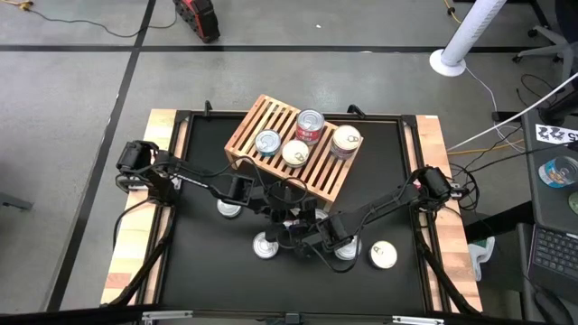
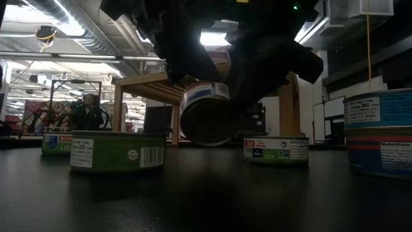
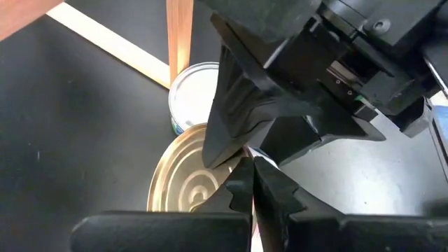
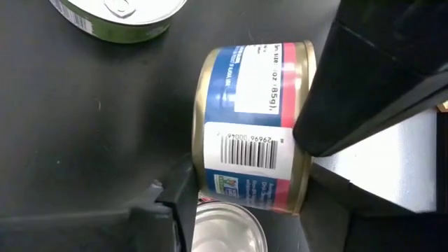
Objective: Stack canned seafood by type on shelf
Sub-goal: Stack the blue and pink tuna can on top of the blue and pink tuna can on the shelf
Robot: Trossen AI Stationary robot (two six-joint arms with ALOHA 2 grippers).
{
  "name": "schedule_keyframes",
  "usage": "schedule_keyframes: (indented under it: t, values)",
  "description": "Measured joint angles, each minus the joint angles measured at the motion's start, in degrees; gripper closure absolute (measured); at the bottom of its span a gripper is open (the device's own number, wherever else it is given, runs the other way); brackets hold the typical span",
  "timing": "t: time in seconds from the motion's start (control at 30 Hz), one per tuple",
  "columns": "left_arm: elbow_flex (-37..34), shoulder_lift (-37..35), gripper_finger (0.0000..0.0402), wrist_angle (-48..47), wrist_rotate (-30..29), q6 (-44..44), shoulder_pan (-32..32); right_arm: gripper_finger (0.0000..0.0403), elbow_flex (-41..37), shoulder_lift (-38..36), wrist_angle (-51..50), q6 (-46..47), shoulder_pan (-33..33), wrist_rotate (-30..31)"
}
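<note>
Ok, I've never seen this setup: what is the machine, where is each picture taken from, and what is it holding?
These are two dark robot arms at a black table, each ending in a two-finger gripper. One picture looks straight down, one looks level across the tabletop, and two come from cameras on the wrists. A wooden slat shelf holds four tins; loose tins lie on the table. Both grippers meet at one blue-and-pink tin, off the table and tipped on edge. The left gripper is pinched shut at its rim; the right gripper is around its sides, grip unclear.
</note>
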Motion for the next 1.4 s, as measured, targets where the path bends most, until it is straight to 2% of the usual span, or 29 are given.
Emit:
schedule_keyframes:
  t: [0.13,0.27,0.57,0.7,1.0,1.2,1.4]
  values:
    - [0.0,0.0,0.0399,0.0,0.0,-0.9,0.0,0.0206,0.0,0.0,-0.1,0.0,0.0,-0.1]
    - [0.0,0.0,0.0384,-0.3,0.1,0.4,0.0,0.0206,0.0,0.0,-0.6,0.1,0.0,-0.4]
    - [0.0,0.0,0.0295,-0.3,0.5,8.1,-0.1,0.0213,-0.1,0.0,-0.8,0.2,-0.1,-2.7]
    - [0.0,-0.8,0.0273,-2.5,0.5,8.5,-0.1,0.0213,0.5,0.0,-1.3,0.2,0.0,-2.7]
    - [0.0,-12.0,0.0292,-14.8,0.3,8.3,0.0,0.0213,7.3,0.0,-4.5,-0.4,0.0,-2.9]
    - [0.0,-21.3,0.0314,-20.0,-0.4,7.8,-0.1,0.0213,15.7,0.0,-13.8,-0.5,0.0,-2.1]
    - [0.0,-28.4,0.0333,-20.3,-1.0,10.0,-0.1,0.0214,26.2,0.0,-24.3,-0.7,0.0,3.4]
